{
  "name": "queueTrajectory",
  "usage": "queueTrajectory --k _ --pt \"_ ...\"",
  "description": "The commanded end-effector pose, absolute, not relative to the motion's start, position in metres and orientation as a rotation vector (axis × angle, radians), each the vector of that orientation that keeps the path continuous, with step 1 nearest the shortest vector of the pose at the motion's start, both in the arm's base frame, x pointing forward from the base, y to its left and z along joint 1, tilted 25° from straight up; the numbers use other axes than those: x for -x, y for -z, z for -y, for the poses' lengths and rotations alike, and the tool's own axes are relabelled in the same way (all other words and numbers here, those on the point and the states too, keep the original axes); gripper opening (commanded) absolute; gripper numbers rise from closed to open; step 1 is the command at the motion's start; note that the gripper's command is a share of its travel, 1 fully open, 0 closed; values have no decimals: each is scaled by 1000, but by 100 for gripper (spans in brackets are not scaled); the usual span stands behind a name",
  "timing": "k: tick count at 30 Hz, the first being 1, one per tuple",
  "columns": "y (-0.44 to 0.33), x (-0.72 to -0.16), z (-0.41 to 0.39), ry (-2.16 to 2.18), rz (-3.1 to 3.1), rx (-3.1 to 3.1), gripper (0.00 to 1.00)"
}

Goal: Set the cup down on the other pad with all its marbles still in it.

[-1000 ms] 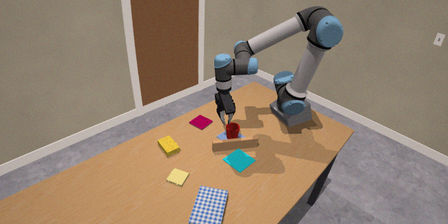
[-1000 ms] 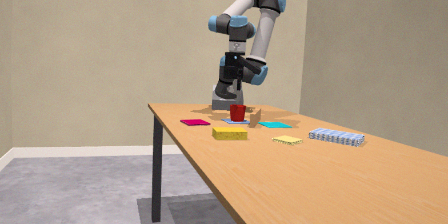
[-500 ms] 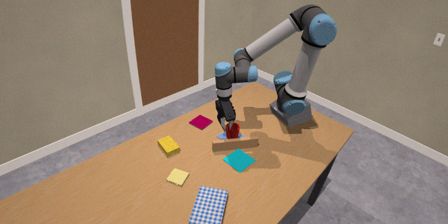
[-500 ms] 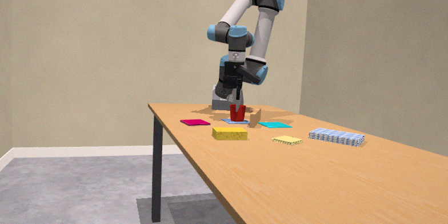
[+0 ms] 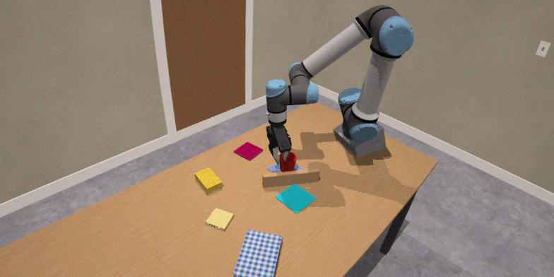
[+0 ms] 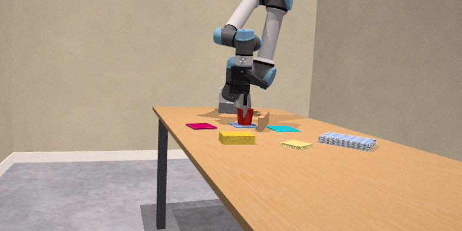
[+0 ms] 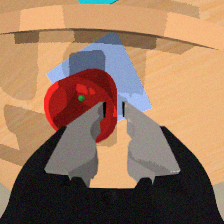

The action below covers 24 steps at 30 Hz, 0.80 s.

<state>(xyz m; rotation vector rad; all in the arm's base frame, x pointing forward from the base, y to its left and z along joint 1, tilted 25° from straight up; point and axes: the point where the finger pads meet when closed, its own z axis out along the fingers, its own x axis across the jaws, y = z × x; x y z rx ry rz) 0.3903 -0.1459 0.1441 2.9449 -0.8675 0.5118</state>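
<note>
The red cup (image 5: 287, 161) stands upright on the light blue pad (image 5: 273, 168), just behind the wooden rail (image 5: 290, 178). The teal pad (image 5: 295, 197) lies on the other side of the rail. My gripper (image 5: 281, 157) points straight down at the cup's rim. In the wrist view my gripper (image 7: 114, 102) has its fingers a narrow gap apart, astride the cup's (image 7: 80, 102) near wall, one finger inside and one outside. A green marble (image 7: 81, 98) shows inside the cup. In the exterior view the cup (image 6: 245, 116) rests on the pad (image 6: 241, 125).
A magenta pad (image 5: 248, 150) lies left of the cup. A yellow sponge (image 5: 208, 180), a pale yellow pad (image 5: 219, 218) and a folded blue checked cloth (image 5: 258, 254) lie toward the table's near end. The arm's base (image 5: 360, 139) stands at the far right.
</note>
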Motion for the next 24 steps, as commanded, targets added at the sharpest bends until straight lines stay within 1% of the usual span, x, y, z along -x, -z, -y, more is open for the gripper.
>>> queueTrajectory --k 1,24 --pt "-144 -391 146 -513 867 -2944 11" --pt "-144 -391 146 -513 867 -2944 9"
